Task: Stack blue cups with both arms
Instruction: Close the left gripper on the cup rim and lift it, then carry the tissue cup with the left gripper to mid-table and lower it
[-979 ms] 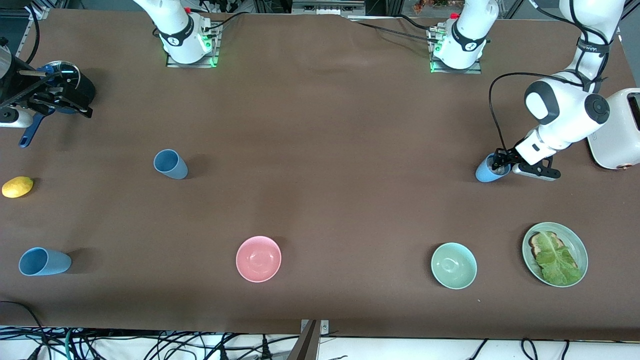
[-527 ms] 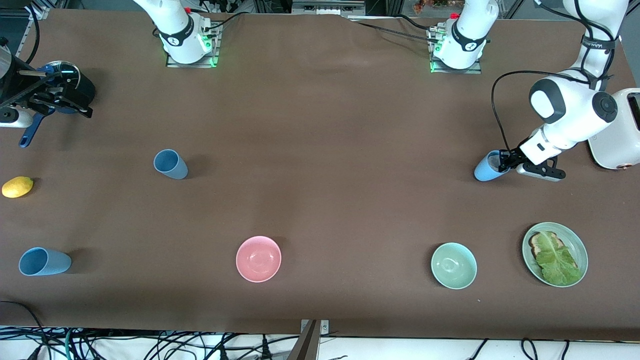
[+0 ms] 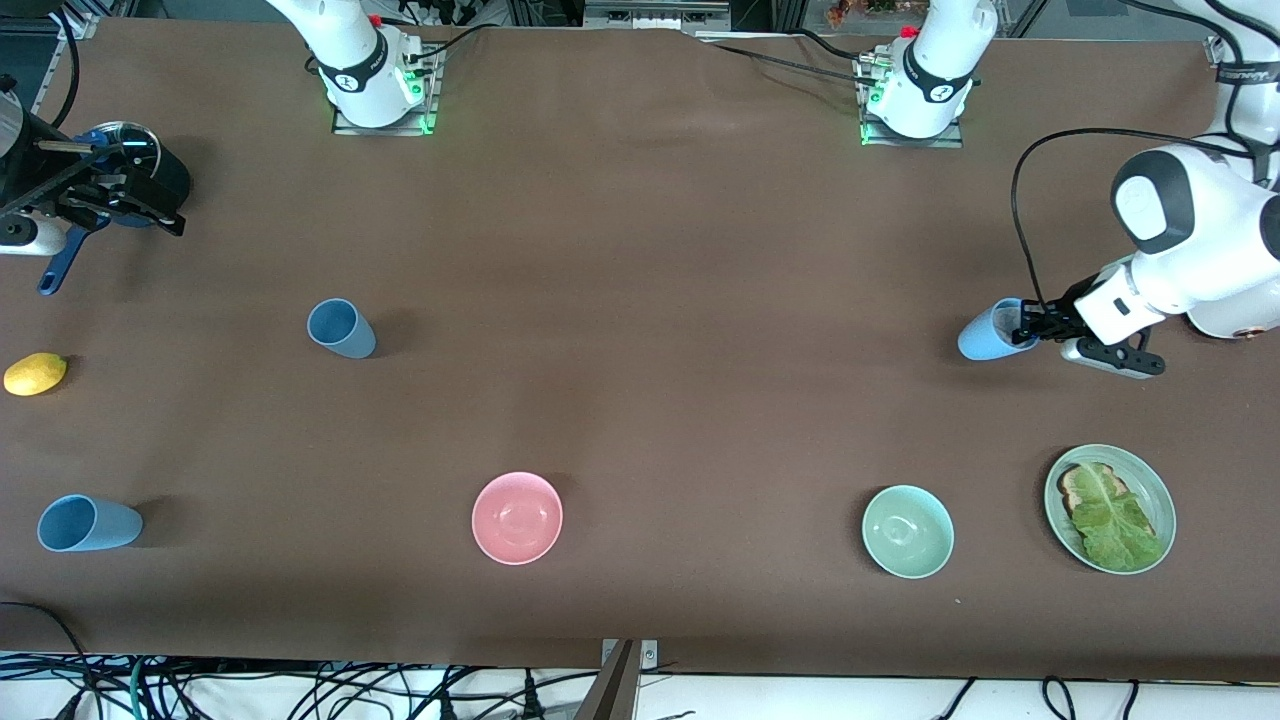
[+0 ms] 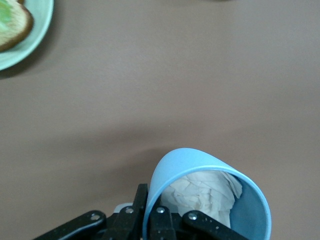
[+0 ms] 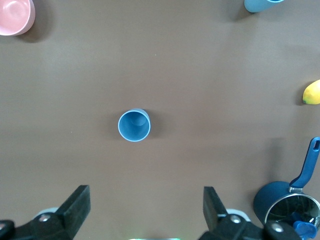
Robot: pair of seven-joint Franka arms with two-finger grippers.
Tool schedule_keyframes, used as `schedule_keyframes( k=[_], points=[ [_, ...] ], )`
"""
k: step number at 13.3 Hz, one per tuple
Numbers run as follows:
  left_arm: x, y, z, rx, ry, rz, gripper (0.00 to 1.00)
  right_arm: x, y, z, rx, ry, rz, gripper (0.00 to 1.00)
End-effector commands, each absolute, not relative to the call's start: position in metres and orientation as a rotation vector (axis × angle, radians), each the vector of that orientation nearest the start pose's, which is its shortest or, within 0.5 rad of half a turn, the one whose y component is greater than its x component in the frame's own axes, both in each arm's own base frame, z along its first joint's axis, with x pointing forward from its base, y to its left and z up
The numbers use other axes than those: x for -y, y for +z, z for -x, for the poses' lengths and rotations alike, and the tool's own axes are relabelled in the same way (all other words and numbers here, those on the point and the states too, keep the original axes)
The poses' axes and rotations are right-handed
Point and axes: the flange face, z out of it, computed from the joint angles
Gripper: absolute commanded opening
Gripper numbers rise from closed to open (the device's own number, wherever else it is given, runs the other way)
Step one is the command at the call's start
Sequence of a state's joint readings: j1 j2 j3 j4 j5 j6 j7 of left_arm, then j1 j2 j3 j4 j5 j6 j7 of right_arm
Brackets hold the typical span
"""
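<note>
My left gripper (image 3: 1028,325) is shut on the rim of a bright sky-blue cup (image 3: 983,338), one finger inside and one outside. That cup (image 4: 250,215) hangs tilted from the left gripper (image 4: 150,202) and has crumpled white paper in it. A slate-blue cup (image 3: 341,328) stands upright toward the right arm's end. Another blue cup (image 3: 88,523) sits nearer the front camera. My right gripper (image 5: 145,210) is open and high over the table beside the slate-blue cup (image 5: 134,125); it is at the left edge of the front view.
A pink bowl (image 3: 517,517), a mint-green bowl (image 3: 907,531) and a green plate (image 3: 1160,500) with toast and lettuce lie near the front edge. A lemon (image 3: 35,373) and a blue pan (image 3: 120,165) sit at the right arm's end. A white toaster (image 3: 1232,322) stands beside the left arm.
The left gripper has shut on the sky-blue cup's rim and lifted it off the table, tilting it more. The right arm has not moved.
</note>
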State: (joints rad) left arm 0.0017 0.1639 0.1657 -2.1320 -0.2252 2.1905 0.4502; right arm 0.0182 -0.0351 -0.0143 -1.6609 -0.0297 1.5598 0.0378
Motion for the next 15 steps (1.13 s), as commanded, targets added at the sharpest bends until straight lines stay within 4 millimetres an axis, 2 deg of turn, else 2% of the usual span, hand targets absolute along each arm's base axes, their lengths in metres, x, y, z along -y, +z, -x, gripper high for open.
schedule_keyframes(
  k=[1, 3, 6, 10, 12, 15],
  points=[
    [-0.077, 0.35, -0.558, -0.204, 0.13, 3.289, 0.0, 0.004, 0.605, -0.542, -0.053, 0.097, 3.16, 1.0],
    [-0.072, 0.369, -0.568, -0.192, 0.148, 3.264, 0.0, 0.006, 0.605, -0.542, -0.058, 0.101, 3.16, 1.0],
    [-0.048, 0.398, -0.579, -0.149, 0.198, 3.244, 0.0, 0.011, 0.605, -0.542, -0.075, 0.102, 3.157, 1.0],
    [-0.014, 0.422, -0.586, -0.084, 0.232, 3.238, 0.0, 0.011, 0.605, -0.542, -0.075, 0.104, 3.157, 1.0],
    [0.008, 0.432, -0.59, -0.036, 0.228, 3.231, 0.0, 0.011, 0.604, -0.541, -0.075, 0.106, 3.157, 1.0],
    [0.061, 0.437, -0.595, 0.069, 0.217, 3.201, 0.0, 0.011, 0.604, -0.541, -0.075, 0.106, 3.157, 1.0]
  ],
)
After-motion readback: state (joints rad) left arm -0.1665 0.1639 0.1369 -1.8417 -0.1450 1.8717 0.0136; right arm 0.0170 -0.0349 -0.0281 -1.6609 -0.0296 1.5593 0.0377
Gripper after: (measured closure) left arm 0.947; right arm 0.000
